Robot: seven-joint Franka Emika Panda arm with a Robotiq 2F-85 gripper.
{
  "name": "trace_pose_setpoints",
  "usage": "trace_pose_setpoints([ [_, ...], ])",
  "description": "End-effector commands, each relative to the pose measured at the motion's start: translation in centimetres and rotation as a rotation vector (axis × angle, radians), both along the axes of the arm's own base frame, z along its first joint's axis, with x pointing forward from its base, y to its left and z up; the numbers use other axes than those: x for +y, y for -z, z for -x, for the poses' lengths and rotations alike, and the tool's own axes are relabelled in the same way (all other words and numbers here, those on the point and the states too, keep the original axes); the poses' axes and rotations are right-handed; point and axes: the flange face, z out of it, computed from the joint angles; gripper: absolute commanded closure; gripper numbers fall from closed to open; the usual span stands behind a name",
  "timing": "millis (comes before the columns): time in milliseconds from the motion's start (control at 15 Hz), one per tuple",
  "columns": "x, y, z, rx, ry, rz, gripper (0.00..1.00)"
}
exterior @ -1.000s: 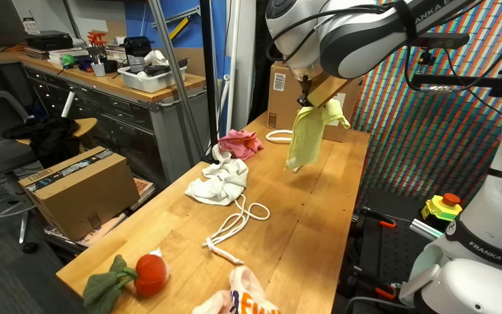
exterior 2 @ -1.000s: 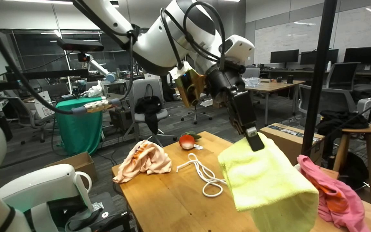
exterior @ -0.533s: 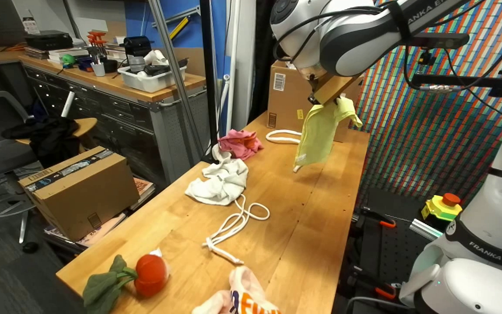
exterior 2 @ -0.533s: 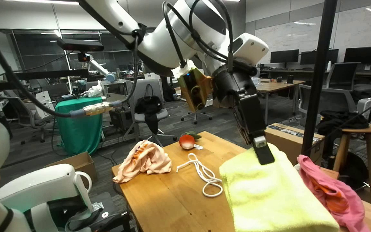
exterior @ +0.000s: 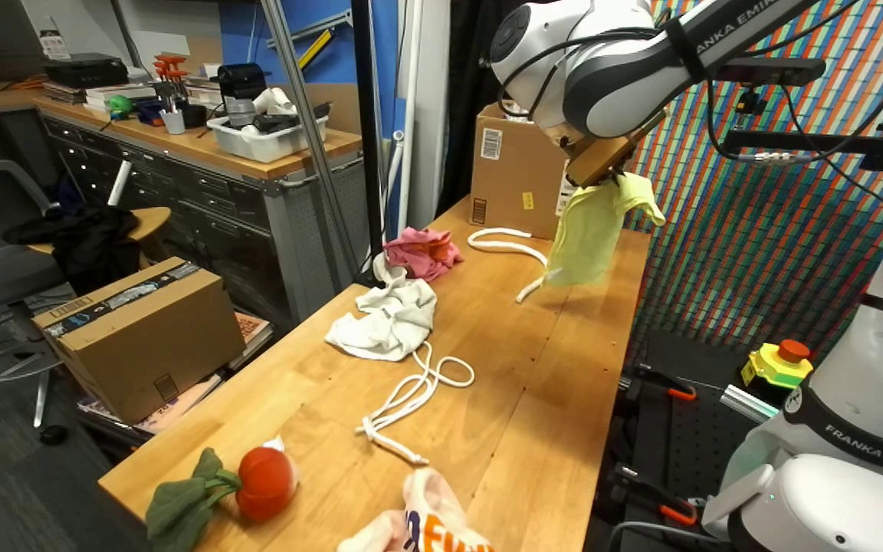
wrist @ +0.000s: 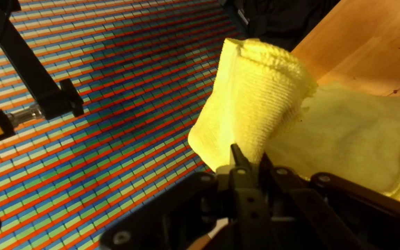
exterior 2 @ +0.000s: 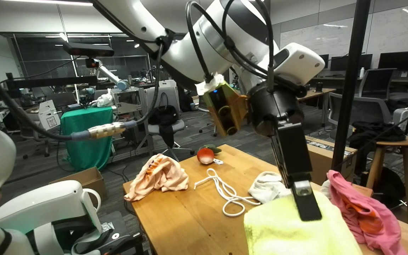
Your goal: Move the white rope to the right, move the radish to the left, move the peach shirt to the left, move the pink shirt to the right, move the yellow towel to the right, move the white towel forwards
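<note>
- what has just moved is the yellow towel [exterior: 591, 230]: over the last second, in an exterior view, it has crossed the front of the big cardboard box [exterior: 522, 165] toward that box's right-hand side.
- the jaws are pinched together on a fold of it – the wrist view shows cloth bulging beyond them and a wide flap hanging off to the side.
- the towel hangs in front of the box above the tabletop [exterior: 564, 383], with a soft shadow below it, so i'd call it carried and not yet laid down.
- the shift has uncovered more of the white rope [exterior: 499, 246], which curls on the tabletop just in front of the box.
- it has also cleared the sight, in an exterior view, to the white towel [exterior 2: 266, 187], which lies well apart from the box (partly hidden there by the jaws and the yellow cloth).
- the pink shirt [exterior: 411, 249] lies nearer the box than the white towel does; the radish [exterior: 265, 483] and the peach shirt [exterior: 430, 491] sit at the end farthest from the box. none of these has stirred.
- for the task, this looks like the yellow towel's move to the right, well along; the white towel's move forwards seems likeliest to be left.
- next should come lowering it near the box – its hem could drape over the rope.
</note>
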Motion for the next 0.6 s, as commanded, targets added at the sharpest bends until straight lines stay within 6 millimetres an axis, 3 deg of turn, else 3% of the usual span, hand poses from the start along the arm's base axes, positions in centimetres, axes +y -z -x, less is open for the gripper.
trace_pose_setpoints([
  [0, -3.1, 1.1, -0.6, 0.010, 0.064, 0.050, 0.96],
  [533, -9.6, 5.6, -2.2, 0.018, 0.204, 0.132, 0.96],
])
